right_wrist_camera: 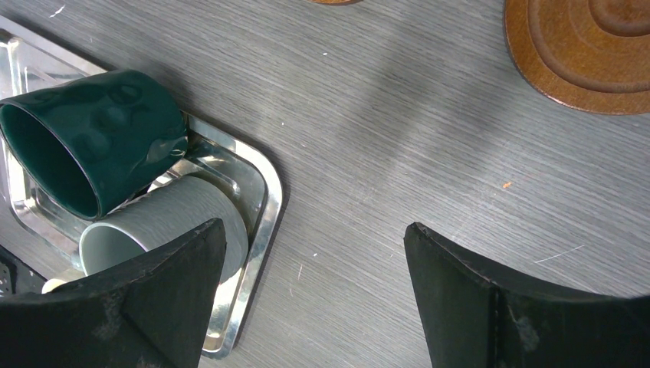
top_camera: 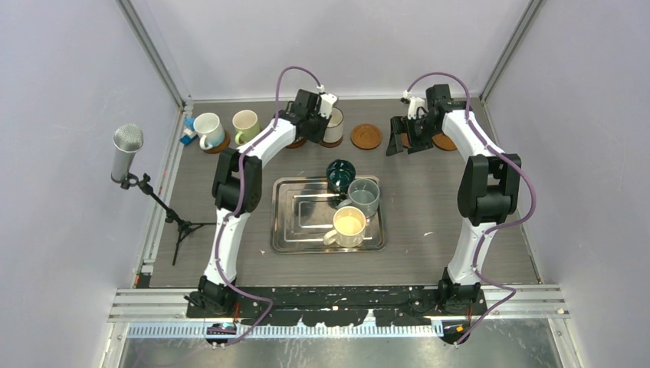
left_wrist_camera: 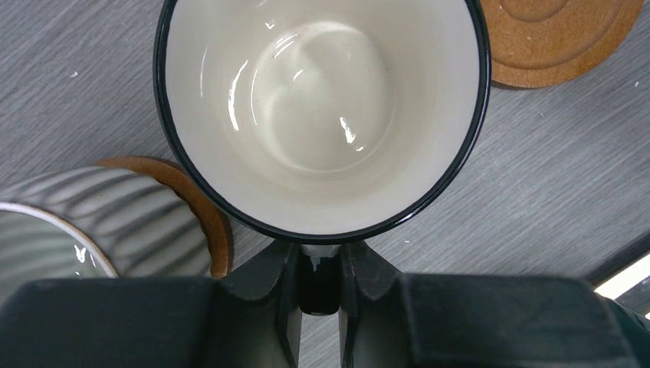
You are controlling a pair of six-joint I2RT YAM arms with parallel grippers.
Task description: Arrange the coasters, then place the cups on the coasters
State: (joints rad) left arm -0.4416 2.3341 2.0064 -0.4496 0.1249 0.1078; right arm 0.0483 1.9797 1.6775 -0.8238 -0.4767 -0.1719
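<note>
My left gripper point(left_wrist_camera: 318, 264) is shut on the handle of a cream cup with a black rim point(left_wrist_camera: 322, 115), held upright at the back of the table point(top_camera: 333, 126). Beside it a ribbed grey cup point(left_wrist_camera: 77, 222) stands on a coaster point(left_wrist_camera: 207, 215). A bare coaster point(top_camera: 366, 136) lies to the right of the held cup. My right gripper point(right_wrist_camera: 314, 253) hangs open over bare table, close to another coaster point(right_wrist_camera: 590, 54). A teal cup point(right_wrist_camera: 92, 138) on its side, a grey-blue cup point(right_wrist_camera: 169, 222) and a cream cup point(top_camera: 349, 226) sit on the steel tray point(top_camera: 295, 238).
At the back left a white cup point(top_camera: 207, 130) sits on a coaster point(top_camera: 218, 144), next to a pale cup point(top_camera: 245, 124). A microphone on a stand point(top_camera: 126, 153) is at the table's left edge. Frame posts and walls close in the back and sides.
</note>
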